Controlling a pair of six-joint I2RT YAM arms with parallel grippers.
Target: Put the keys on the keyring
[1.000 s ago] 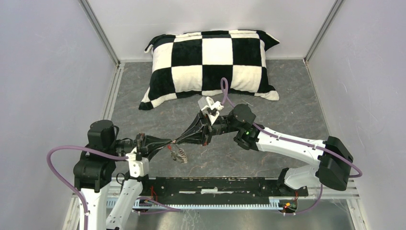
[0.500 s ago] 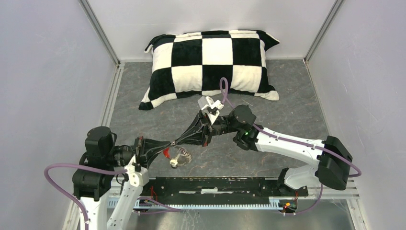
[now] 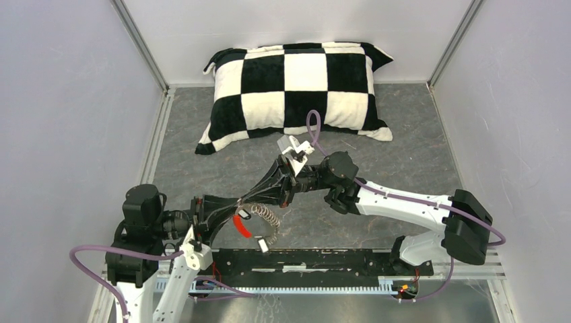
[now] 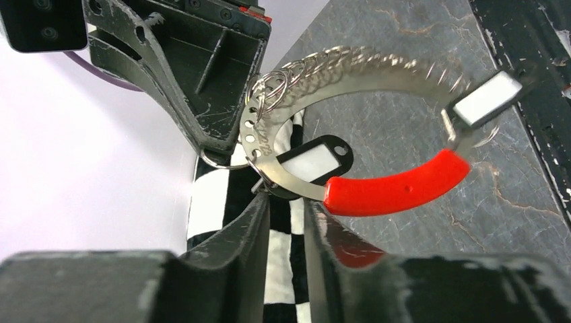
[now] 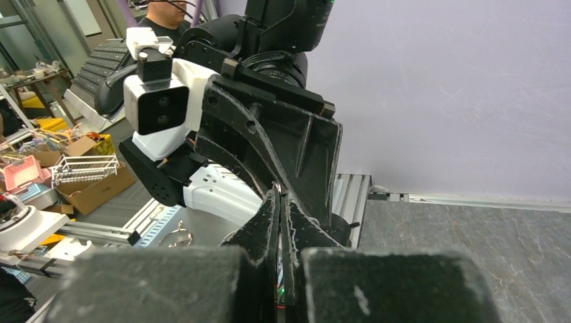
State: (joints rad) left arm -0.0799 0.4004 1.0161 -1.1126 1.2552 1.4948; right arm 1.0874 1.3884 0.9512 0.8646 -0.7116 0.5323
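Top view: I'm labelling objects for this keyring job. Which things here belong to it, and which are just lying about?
Job in hand:
keyring, hanging at the gripper tips
keys
left gripper
right gripper

Lying about:
checkered pillow
black rail at the near edge

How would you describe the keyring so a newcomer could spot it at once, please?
Start at the checkered pillow, then come forward to where the left arm and right arm meet. On their near side is the keyring: a curved silvery coil, the only thing with a bright red sleeve.
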